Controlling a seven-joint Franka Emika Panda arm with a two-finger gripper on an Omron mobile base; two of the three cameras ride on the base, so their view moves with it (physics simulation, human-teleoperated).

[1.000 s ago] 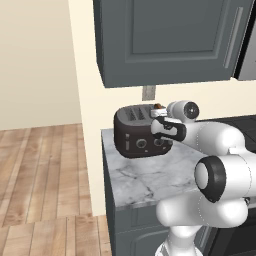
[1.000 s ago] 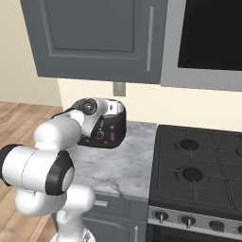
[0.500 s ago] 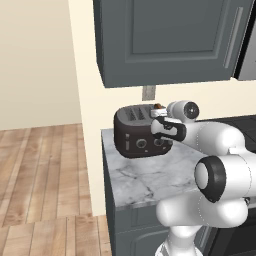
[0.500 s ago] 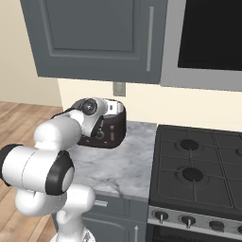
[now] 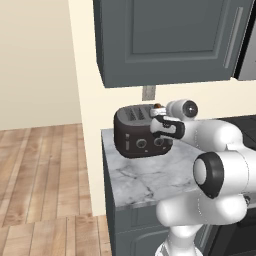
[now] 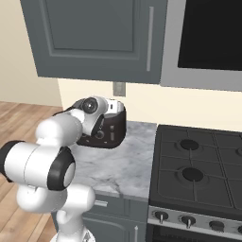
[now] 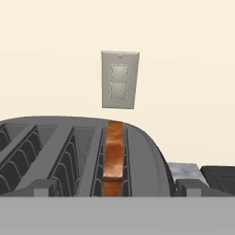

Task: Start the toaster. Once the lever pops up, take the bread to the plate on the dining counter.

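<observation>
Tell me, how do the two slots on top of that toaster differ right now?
In the hand view, the right slot of the toaster holds a brown slice of bread standing on edge, while the left slot shows only bare wire guides. Both are long, dark and run side by side.

Kitchen corner with a marble counter, grey cabinets and a black stove.

A grey-veined marble countertop [image 5: 145, 175] is seen over dark grey base cabinets. A dark grey wall cabinet [image 6: 94, 38] with a slim silver handle [image 6: 150, 38] is hung above it on a cream wall. A grey light switch [image 7: 120, 80] is set below the cabinet. A black gas stove [image 6: 198, 170] with knobs adjoins the counter, under a microwave [image 6: 208, 38]. Wooden flooring [image 5: 45, 170] is laid alongside.
</observation>
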